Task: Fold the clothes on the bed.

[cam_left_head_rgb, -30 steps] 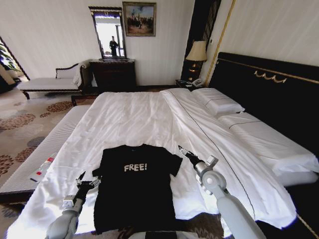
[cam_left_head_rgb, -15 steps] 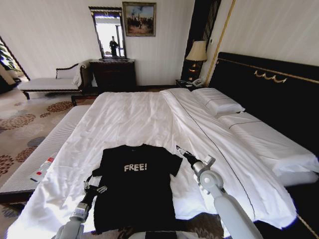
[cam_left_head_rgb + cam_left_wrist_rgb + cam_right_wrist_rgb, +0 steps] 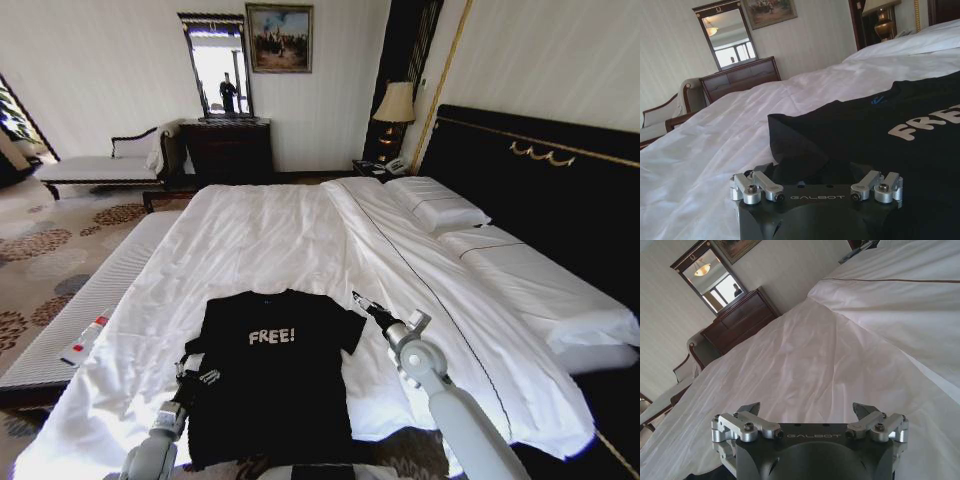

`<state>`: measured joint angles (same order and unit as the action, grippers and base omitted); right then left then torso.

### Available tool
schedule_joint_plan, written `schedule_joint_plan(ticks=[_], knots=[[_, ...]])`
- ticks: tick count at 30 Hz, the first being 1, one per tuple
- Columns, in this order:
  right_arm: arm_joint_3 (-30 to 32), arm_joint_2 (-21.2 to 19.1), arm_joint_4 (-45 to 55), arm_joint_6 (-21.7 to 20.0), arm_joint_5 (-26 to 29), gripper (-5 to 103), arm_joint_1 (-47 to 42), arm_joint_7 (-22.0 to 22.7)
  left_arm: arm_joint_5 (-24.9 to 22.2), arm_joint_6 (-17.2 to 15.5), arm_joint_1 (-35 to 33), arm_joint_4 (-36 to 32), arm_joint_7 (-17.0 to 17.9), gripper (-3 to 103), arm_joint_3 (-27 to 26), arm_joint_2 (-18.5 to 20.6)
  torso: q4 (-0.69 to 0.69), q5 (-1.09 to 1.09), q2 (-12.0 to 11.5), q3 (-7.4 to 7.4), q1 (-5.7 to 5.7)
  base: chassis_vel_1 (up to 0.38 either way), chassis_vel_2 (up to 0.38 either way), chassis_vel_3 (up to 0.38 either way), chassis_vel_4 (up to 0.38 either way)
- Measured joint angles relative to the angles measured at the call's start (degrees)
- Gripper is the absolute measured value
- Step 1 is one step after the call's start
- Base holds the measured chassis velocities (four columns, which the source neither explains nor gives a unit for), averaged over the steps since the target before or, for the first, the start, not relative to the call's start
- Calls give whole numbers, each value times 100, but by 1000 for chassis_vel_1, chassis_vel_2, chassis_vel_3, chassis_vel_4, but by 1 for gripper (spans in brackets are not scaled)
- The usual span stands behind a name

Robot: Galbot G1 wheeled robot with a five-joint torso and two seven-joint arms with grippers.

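My left gripper (image 3: 196, 368) has slid in from the white-sheeted bed (image 3: 260, 240) onto the left sleeve of the flat soft black "FREE!" T-shirt (image 3: 272, 375), jaws spread, ready to pinch, while my right gripper (image 3: 362, 303) waits open-jawed beside the right sleeve.

The room is bright with daylight. The mirror (image 3: 220, 72) at the upper left glows almost white. The white bed (image 3: 270, 240) shines softly. Walls bend at the picture edges.
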<state>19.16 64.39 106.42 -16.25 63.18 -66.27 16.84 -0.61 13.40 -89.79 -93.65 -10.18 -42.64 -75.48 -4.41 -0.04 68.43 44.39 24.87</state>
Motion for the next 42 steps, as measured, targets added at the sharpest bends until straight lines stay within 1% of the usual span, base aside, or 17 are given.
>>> schedule_joint_plan(ticks=[1, 4, 5, 8, 9, 10, 12, 13, 14, 15, 17, 18, 19, 20, 24, 31, 42], knots=[[-6, 0, -6, 0, 0, 100, 1, -2, -14, -4, 2, 0, 3, 82, -1, 8, 0, 0, 0, 0, 0, 0, 0, 0, 0], [-11, 1, -11, 0, 0, 100, 1, -4, -27, -9, 3, 1, 7, 77, -9, 21, 0, 0, 0, 0, 0, 0, 0, 0, 0], [-14, 2, -13, 0, 0, 100, 1, -5, -43, -11, 6, 16, 10, 66, -20, 35, 0, 0, 0, 0, 0, 0, 0, 0, 0], [-15, 3, -12, 0, 0, 100, 1, -6, -90, -18, 12, 41, 20, 60, -29, 49, 0, 0, 0, 0, 0, 0, 0, 0, 0], [-14, 1, -13, 0, 0, 100, 2, -6, -126, -29, 20, 52, 33, 50, -29, 50, 0, 0, 0, 0, 0, 0, 0, 0, 0], [-14, 1, -13, 0, 0, 100, 2, -6, -126, -29, 20, 52, 33, 50, -29, 50, 0, 0, 0, 0, 0, 0, 0, 0, 0], [-14, -2, -13, 0, -1, 100, 2, -6, -188, -57, 43, 63, 75, 39, -21, 34, 0, 0, 0, 0, 0, 0, 0, 0, 0], [-14, -2, -13, 0, -2, 100, 0, -6, -211, -70, 55, 68, 92, 39, -10, 22, 1, 0, 0, 0, 0, 0, 0, 0, 0], [-14, -1, -13, 0, -4, 100, -5, -7, -233, -83, 68, 71, 110, 34, 1, 5, 0, 0, 0, 0, 0, 0, 0, 0, 0], [-14, -1, -13, 0, -4, 100, -5, -7, -233, -83, 68, 71, 110, 34, 1, 5, 0, 0, 0, 0, 0, 0, 0, 0, 0], [-14, 1, -14, 0, -10, 100, -22, -7, -288, -112, 90, 71, 138, 23, 23, -36, 0, 0, 0, 0, 0, 0, 0, 0, 0], [-14, 1, -14, 0, -10, 100, -22, -7, -288, -112, 90, 71, 138, 23, 23, -36, 0, 0, 0, 0, 0, 0, 0, 0, 0], [-13, 1, -14, 0, -13, 100, -31, -7, -328, -133, 95, 60, 148, 18, 26, -55, 0, 0, 0, 0, 0, 0, 0, 0, 0], [-6, -4, -14, 2, -15, 100, -50, -9, -488, -181, 97, -18, 163, 2, -41, -79, 0, 0, 0, 0, 0, 0, 0, 0, 0], [-1, 0, -14, 7, -16, 100, -58, -12, -676, -222, 97, -73, 175, 0, -148, -43, 0, 0, 0, 0, 0, 0, 0, 0, 0], [1, 19, -14, 18, -29, 100, -87, -20, -1336, -403, 210, -183, 245, 0, -418, 162, 0, 0, 0, 0, 0, 0, 0, 0, 0], [26, -65, 0, 21, -11, 100, -62, -20, -2056, -764, 635, 145, 407, 0, -824, 535, 0, -1, 0, 0, 0, 0, 0, 0, 0]])
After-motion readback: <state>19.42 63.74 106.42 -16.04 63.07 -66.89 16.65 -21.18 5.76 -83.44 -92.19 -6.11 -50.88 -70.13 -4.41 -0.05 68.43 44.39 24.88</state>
